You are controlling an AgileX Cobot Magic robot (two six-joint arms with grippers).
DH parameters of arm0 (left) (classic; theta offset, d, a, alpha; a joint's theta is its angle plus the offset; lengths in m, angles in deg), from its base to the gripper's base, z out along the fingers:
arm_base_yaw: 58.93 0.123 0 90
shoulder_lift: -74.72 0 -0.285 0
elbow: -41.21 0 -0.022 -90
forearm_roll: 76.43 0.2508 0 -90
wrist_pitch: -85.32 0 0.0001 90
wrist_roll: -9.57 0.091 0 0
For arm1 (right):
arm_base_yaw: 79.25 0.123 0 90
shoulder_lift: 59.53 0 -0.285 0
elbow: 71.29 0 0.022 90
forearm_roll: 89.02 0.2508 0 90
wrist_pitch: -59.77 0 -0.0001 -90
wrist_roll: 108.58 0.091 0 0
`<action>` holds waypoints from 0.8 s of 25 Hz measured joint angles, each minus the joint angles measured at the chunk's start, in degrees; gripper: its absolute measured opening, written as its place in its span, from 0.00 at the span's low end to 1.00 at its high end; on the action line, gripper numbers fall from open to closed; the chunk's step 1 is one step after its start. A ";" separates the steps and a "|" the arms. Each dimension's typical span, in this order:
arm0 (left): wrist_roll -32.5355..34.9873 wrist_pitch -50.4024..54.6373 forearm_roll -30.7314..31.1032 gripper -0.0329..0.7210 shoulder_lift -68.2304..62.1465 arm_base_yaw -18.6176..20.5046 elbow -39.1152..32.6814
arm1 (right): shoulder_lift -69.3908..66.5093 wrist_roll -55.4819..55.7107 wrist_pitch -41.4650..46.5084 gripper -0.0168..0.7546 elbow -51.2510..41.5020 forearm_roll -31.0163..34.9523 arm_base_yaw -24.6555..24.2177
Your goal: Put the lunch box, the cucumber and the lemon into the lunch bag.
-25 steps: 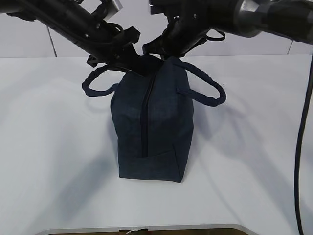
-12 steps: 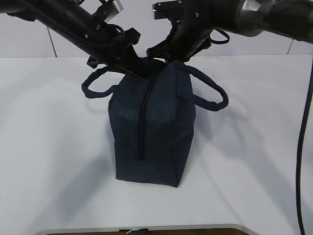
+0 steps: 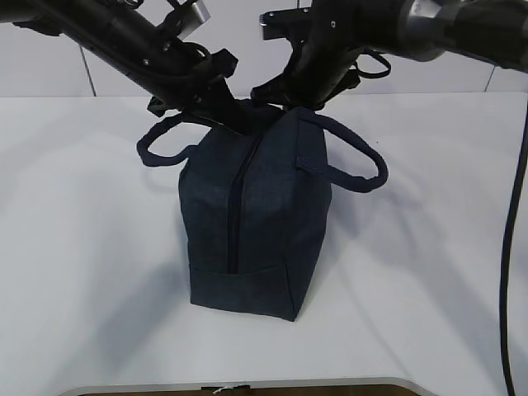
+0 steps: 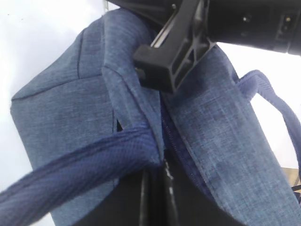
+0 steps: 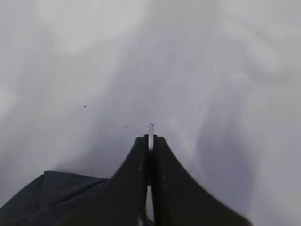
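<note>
Where it stands: mid-table, zipped lunch bag (image 3: 256, 214) sits upright.
Left gripper (image 3: 239, 115): clamped on the bag's top edge.
Right gripper (image 5: 150, 141): pinched on a thin silver piece, seemingly the zipper pull.
Handling: soft, sagging fabric; best held by seam or handles.

Lab-like test bench: bare white table (image 3: 91, 247), plain panelled wall (image 3: 239, 74) behind.
</note>
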 joint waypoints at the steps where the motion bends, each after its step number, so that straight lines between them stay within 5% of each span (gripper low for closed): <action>1: 0.00 0.00 0.25 0.03 0.00 0.00 0.00 | 0.00 0.00 0.11 0.03 0.00 0.00 0.00; 20: 0.00 0.13 1.22 0.03 0.00 0.00 0.00 | -0.08 0.00 0.58 0.14 0.00 0.04 0.00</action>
